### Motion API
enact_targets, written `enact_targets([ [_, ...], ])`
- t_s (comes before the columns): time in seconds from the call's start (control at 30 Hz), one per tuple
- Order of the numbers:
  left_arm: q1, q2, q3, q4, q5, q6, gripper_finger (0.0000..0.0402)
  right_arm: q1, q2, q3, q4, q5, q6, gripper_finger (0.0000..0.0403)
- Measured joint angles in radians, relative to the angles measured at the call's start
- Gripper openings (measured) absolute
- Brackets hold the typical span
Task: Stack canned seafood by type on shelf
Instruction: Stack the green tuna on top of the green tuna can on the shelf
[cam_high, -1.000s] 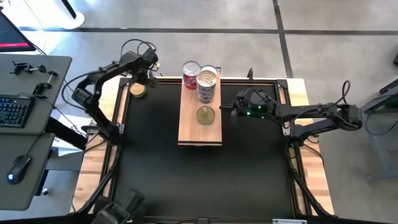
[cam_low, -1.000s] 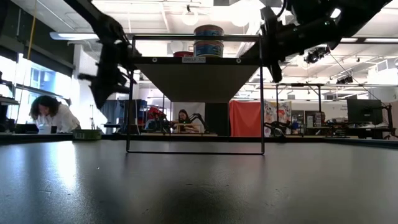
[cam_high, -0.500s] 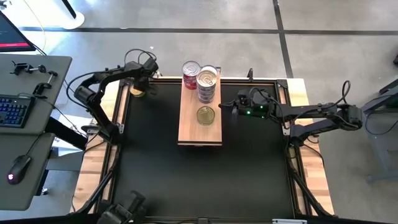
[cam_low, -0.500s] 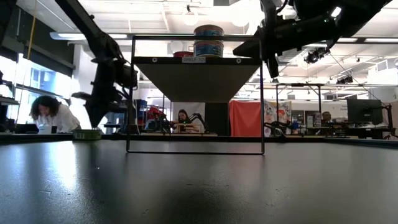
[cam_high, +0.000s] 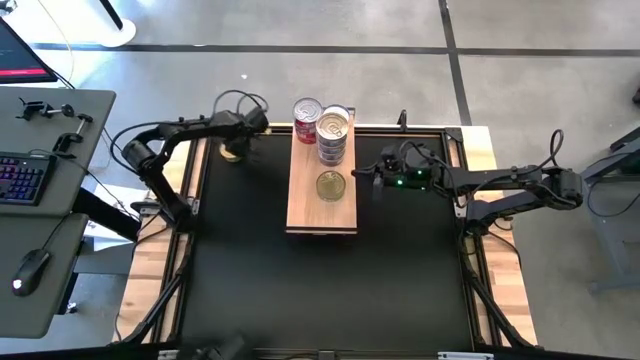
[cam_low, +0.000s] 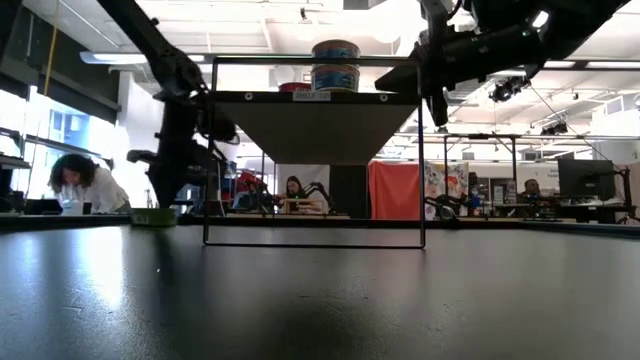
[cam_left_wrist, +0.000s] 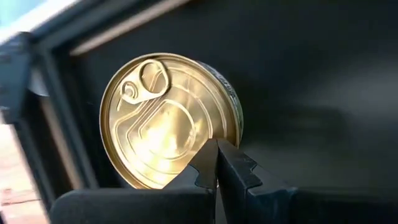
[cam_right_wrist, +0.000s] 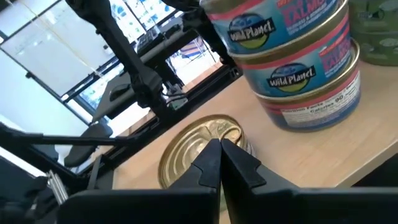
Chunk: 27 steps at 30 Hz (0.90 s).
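While the task is partly complete, the near end of the shelf (cam_high: 322, 218) is bare wood. Beyond that bare stretch, one gold-lidded tin (cam_high: 331, 185) lies flat and alone on the plank. Next comes a stack of silver-lidded tins (cam_high: 334, 135), at least two high, carrying "Wild Planet" labels in the right wrist view. A red-labelled tin (cam_high: 307, 118) stands at the far end, just beside the stack.

The right gripper (cam_high: 372, 180) is positioned just off the shelf's right edge, level with the gold-lidded tin, with its fingers together and holding nothing.

Outstanding work: one loose gold-lidded tin (cam_left_wrist: 165, 118) lies on the table's far left corner, well apart from the shelf. The left gripper (cam_high: 237, 148) is over it, with fingertips (cam_left_wrist: 217, 163) together at the tin's rim and not clamped on it. By judgement, this tin belongs on the matching gold-lidded tin.

All visible tins are sealed, with pull-tabs intact; their contents cannot be seen. No other loose tins are in view.
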<state>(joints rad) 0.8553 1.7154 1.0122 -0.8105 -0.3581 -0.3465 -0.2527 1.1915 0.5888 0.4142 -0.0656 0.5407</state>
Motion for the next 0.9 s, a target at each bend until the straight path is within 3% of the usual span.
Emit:
enact_targets([
  [0.47,-0.471,0.005,-0.003,-0.311,0.147,-0.339,0.0000,0.000,0.000,0.000,-0.029,-0.118,-0.051,0.0000],
  [0.63,-0.704,0.006,-0.006,-0.375,0.267,-0.550,0.0000,0.000,0.000,0.000,-0.029,-0.210,-0.054,0.0000],
  [0.9,-1.143,0.003,0.000,-0.311,0.452,-0.952,0.0000,0.047,-0.010,0.000,-0.022,-0.334,-0.070,0.0000],
])
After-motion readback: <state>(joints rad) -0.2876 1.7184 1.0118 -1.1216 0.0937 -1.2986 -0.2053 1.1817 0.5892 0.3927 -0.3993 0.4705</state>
